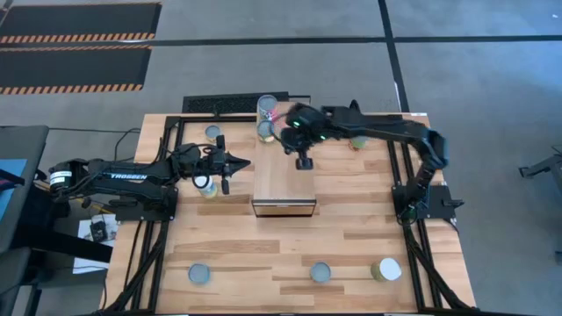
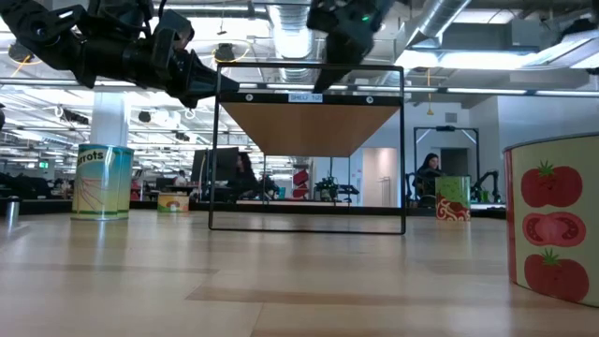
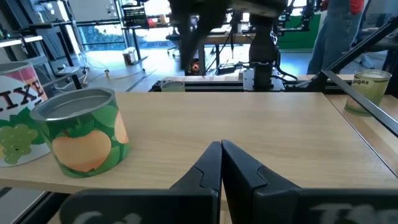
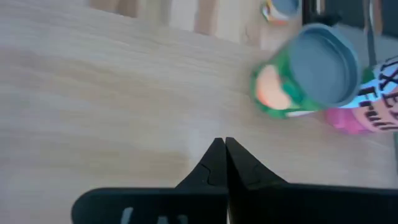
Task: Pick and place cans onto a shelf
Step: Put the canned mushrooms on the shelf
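Two cans [image 1: 266, 118] stand on the shelf [image 1: 283, 180] at its 12 o'clock end, a green one touching a pink one. Both claws are pinched shut and empty: the right claw [image 1: 304, 163] hangs over the shelf, the left claw [image 1: 248, 163] at its 9 o'clock edge. Three more cans [image 1: 320, 272] line the desk [image 1: 351, 219] toward 6 o'clock.

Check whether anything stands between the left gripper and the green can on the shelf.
Nothing visible does. In the left wrist view only bare shelf top lies between the shut left gripper and the green can; a pink-labelled can stands just beyond it.
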Controlling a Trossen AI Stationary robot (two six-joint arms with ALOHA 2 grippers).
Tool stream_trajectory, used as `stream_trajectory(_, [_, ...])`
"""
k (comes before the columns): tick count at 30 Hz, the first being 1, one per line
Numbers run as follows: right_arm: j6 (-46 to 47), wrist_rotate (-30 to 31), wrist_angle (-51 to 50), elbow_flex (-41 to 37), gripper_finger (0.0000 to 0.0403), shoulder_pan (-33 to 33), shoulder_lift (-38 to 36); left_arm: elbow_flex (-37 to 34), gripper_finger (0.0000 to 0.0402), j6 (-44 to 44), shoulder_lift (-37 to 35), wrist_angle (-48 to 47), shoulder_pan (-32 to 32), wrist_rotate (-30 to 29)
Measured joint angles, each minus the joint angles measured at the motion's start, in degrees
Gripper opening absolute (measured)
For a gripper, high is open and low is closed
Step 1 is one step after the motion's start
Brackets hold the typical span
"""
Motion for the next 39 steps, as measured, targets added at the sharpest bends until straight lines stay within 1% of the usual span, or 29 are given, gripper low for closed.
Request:
stream_trajectory(3, [2.9,-0.2,10.5,-11.0,0.0003,0.5,-7.5,0.0,0.0,0.0,0.0,0.0,0.0,0.0])
stream_trajectory(7, [7.1,0.1,21.6,-23.8,0.0003,0.8,-17.4,0.0,0.0,0.0,0.0,0.1,0.0,0.0])
stream_trajectory(13, [11.7,0.5,32.9,-40.0,0.0002,3.0,-31.3,0.0,0.0,0.4,0.0,-0.2,0.0,2.8])
stream_trajectory(18, [14.1,3.5,43.4,-52.5,0.0003,5.4,-40.7,0.0,0.0,0.4,0.0,-0.3,0.0,2.8])
stream_trajectory(24, [16.0,3.5,58.6,-67.1,0.0002,6.8,-48.4,0.0,0.0,0.5,0.0,-0.3,0.0,2.8])
stream_trajectory(29, [16.3,3.5,69.9,-76.2,0.0003,6.7,-52.2,0.0,0.0,0.6,0.0,-1.2,0.0,2.9])
stream_trajectory(34, [16.4,3.6,76.6,-82.2,0.0004,4.7,-55.1,3.6,0.0,2.0,0.0,-10.4,-1.6,2.1])
stream_trajectory(37, [17.1,3.6,77.7,-84.4,0.0005,3.1,-56.3,7.0,0.0,4.4,0.0,-16.0,-4.0,-0.8])
stream_trajectory(39, [17.2,3.3,77.7,-85.1,0.0003,2.4,-56.9,9.7,0.0,5.2,-0.2,-21.7,-5.5,-4.2])
